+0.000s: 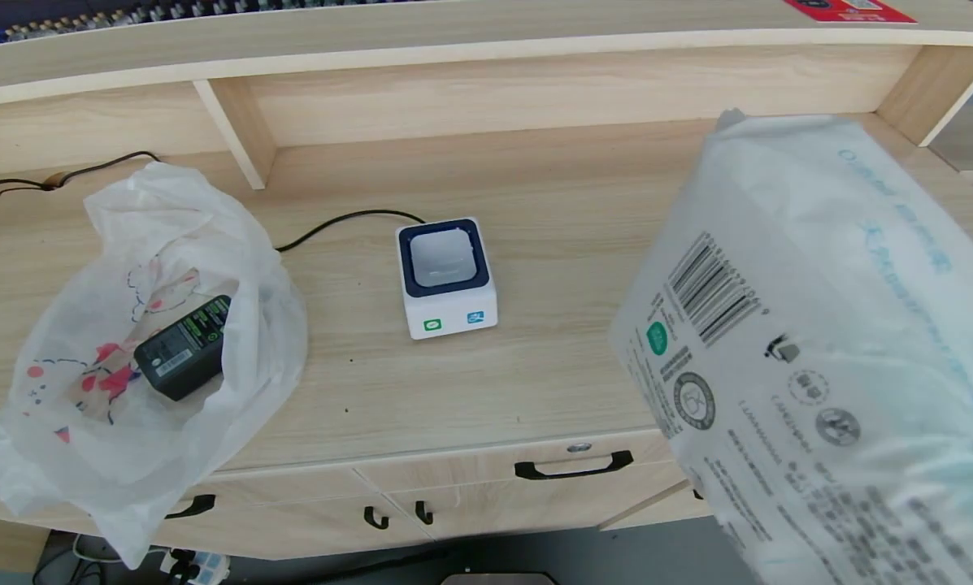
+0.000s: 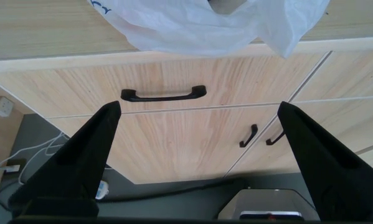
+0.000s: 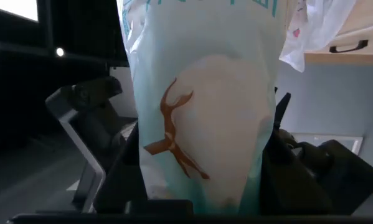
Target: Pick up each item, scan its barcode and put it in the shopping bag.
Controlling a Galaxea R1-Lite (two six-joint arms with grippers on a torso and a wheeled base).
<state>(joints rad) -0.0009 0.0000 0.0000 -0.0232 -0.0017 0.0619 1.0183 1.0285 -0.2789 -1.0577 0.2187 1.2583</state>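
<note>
A large white-and-pale-blue packet [image 1: 827, 341] is held up in the air at the right, its barcode [image 1: 710, 288] facing me. In the right wrist view my right gripper [image 3: 202, 155] is shut on this packet [image 3: 205, 106], the fingers [image 3: 274, 137] pressing its sides. The white scanner [image 1: 447, 276] with a dark-framed window stands mid-counter. A translucent shopping bag [image 1: 141, 349] lies open at the left with a black box [image 1: 184, 348] inside. My left gripper [image 2: 198, 155] is open and holds nothing, in front of the counter edge, facing the drawer fronts, with the bag [image 2: 217, 25] hanging over that edge.
A black cable [image 1: 348, 219] runs from the scanner to the back left. A raised shelf with a wooden divider [image 1: 238, 130] lines the back of the counter. Drawers with black handles [image 1: 574, 467] sit under the front edge.
</note>
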